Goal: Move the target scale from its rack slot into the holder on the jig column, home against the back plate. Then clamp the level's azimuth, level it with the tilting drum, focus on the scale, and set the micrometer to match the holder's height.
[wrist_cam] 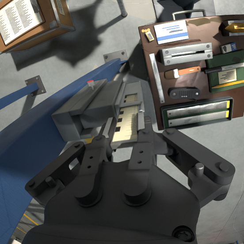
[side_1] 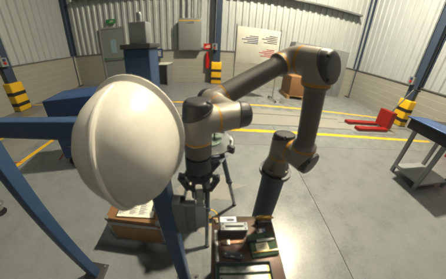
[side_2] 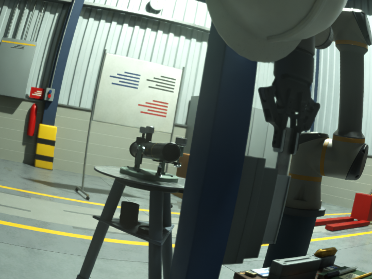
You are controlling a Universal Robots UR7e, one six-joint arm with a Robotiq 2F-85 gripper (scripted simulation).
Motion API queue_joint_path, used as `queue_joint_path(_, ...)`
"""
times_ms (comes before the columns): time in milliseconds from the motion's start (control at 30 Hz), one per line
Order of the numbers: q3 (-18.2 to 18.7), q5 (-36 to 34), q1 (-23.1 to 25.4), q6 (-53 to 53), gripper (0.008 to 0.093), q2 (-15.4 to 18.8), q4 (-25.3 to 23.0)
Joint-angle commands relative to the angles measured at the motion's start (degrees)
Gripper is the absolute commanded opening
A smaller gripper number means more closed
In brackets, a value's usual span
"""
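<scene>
The target scale [wrist_cam: 125, 123], a cream strip with black blocks and fine graduations, stands upright in the grey holder [wrist_cam: 91, 109] on the blue jig column [side_2: 216, 156]. I hold the scale's upper end in my closed gripper [wrist_cam: 124, 129] [side_1: 198, 190] [side_2: 287, 141], which points straight down over the holder. The scale's lower part is hidden inside the holder. The empty slotted rack [wrist_cam: 186, 53] lies on the brown tray to the right. The level [side_2: 156, 150] sits on its tripod plate beyond the column.
A large white dome [side_1: 126, 141] on the blue frame hides much of the side camera's left half. The brown tray [wrist_cam: 195, 72] carries a brush, a remote, a green notebook and a case of two steel scales. A wooden box [wrist_cam: 29, 22] with a printed sheet stands on the floor.
</scene>
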Motion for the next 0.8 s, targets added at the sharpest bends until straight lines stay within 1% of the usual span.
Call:
queue_joint_path(0, -0.1, 0.0, 0.0, 0.0, 0.008, -0.1, -0.1)
queue_joint_path(333, 0.0, 0.0, 0.0, 0.0, 0.0085, -0.1, -0.1)
queue_joint_path(767, 0.0, 0.0, 0.0, 0.0, 0.0345, -0.1, -0.1)
